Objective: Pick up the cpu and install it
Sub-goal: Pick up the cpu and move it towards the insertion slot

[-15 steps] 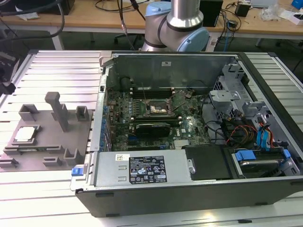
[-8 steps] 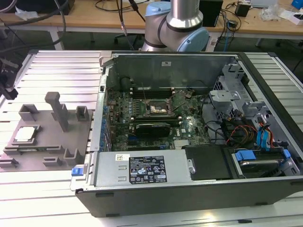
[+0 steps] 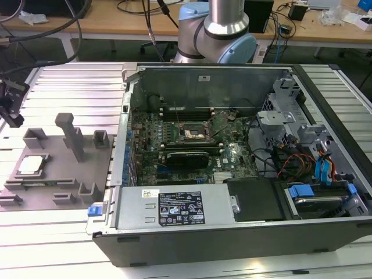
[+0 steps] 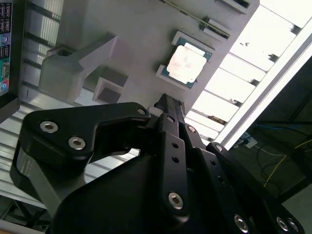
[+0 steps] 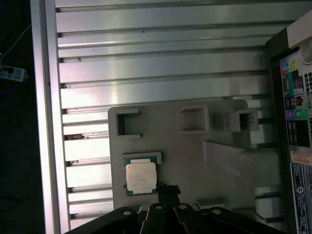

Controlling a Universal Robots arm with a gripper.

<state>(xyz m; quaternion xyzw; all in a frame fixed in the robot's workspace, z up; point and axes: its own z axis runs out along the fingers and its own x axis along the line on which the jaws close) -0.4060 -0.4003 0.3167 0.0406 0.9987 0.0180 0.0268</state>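
The cpu (image 3: 32, 165) is a small silvery square chip lying flat in a recess of the grey plastic tray (image 3: 61, 174), on the exterior view's left. Both wrist views look down on the cpu (image 4: 186, 63) (image 5: 141, 176) in its pocket. My black gripper (image 3: 11, 110) hangs at the far left edge of the exterior view, above the table and apart from the tray. In both wrist views its tip (image 4: 168, 101) (image 5: 168, 187) is shut, holds nothing, and sits just beside the cpu in the picture. The dark motherboard socket (image 3: 193, 135) lies inside the open computer case (image 3: 232, 221).
The tray carries upright blocks and a tall post (image 3: 72, 136) near the cpu. The case walls, a drive cage (image 3: 285, 125) and loose cables (image 3: 290, 163) surround the motherboard. The ribbed metal table (image 3: 75, 87) ends close to the tray on the left.
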